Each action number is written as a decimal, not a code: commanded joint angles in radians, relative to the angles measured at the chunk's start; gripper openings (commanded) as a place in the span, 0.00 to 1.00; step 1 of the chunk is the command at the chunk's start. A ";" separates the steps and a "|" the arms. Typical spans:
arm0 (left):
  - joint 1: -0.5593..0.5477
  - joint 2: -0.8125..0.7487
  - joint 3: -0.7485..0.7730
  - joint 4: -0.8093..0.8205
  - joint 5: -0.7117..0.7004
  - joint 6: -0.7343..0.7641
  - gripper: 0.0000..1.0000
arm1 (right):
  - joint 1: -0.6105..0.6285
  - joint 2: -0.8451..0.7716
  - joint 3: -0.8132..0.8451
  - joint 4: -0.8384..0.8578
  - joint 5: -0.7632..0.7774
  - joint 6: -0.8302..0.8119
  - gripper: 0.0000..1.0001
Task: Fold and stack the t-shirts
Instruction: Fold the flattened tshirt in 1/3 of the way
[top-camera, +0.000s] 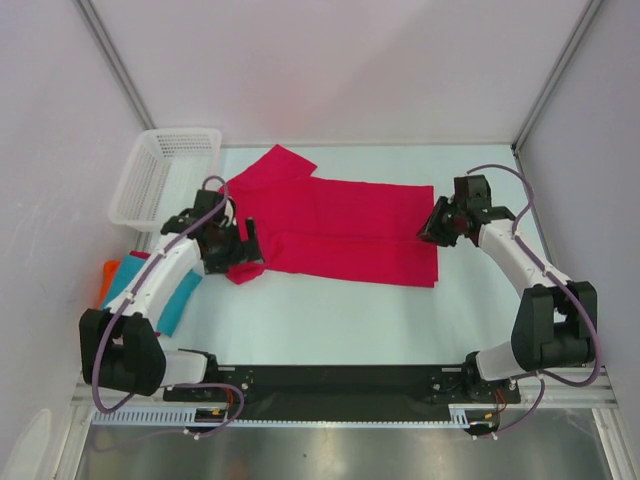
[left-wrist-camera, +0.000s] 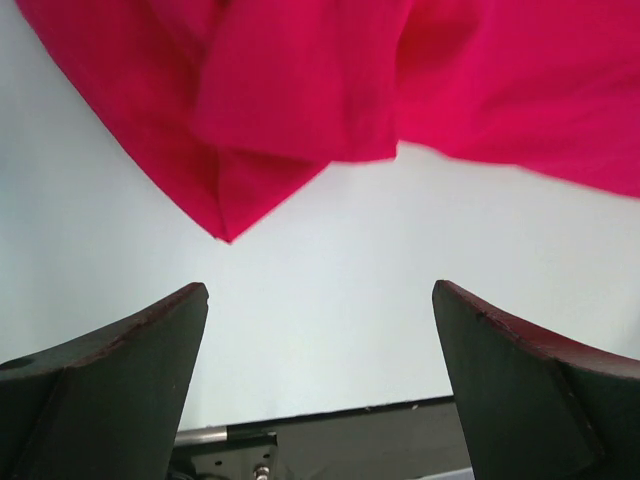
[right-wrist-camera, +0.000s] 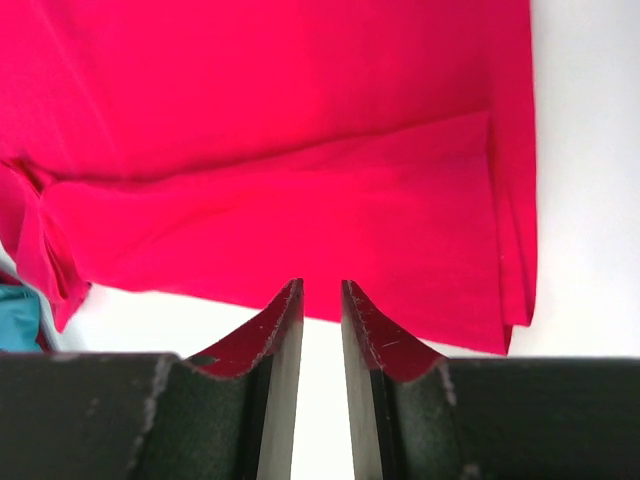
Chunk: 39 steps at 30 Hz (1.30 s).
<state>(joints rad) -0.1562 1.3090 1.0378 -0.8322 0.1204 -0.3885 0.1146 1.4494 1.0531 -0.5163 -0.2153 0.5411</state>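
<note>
The crimson-pink t-shirt (top-camera: 340, 225) lies spread across the middle of the surface (top-camera: 330, 320), folded into a long band that runs from left to right. One sleeve sticks out toward the far left corner.

The left end effector (top-camera: 245, 250) sits at the shirt's near-left end, where the cloth bunches into a small lump. In the left wrist view its fingers (left-wrist-camera: 130, 380) are spread wide with only bare surface between them. A pointed corner of the shirt (left-wrist-camera: 300, 100) lies just ahead of the tips, apart from both fingers.

The right end effector (top-camera: 432, 225) is at the shirt's right-hand edge. In the right wrist view its fingers (right-wrist-camera: 270, 340) stand slightly parted, and white surface shows through the narrow gap. The tips reach the shirt's near hem, and the folded layers (right-wrist-camera: 300, 180) stretch away in front of them. No cloth is pinched between the fingers.

A teal t-shirt (top-camera: 175, 300) lies folded at the left edge of the surface, partly under the left arm. An orange t-shirt (top-camera: 106, 278) peeks out just beyond it. A white mesh basket (top-camera: 165, 150) stands at the far left corner, near the crimson sleeve.
</note>
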 joint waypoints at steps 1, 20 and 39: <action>-0.062 -0.024 -0.100 0.076 -0.030 -0.070 0.99 | 0.010 -0.052 -0.034 -0.021 0.008 -0.013 0.27; -0.244 0.302 0.091 0.084 -0.441 -0.021 0.98 | 0.008 -0.100 -0.050 -0.056 0.062 -0.050 0.27; -0.296 0.371 0.171 0.048 -0.554 0.017 0.96 | 0.016 -0.084 -0.042 -0.053 0.062 -0.047 0.26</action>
<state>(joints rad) -0.4065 1.6787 1.1618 -0.7853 -0.4019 -0.3977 0.1253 1.3800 0.9951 -0.5709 -0.1684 0.5110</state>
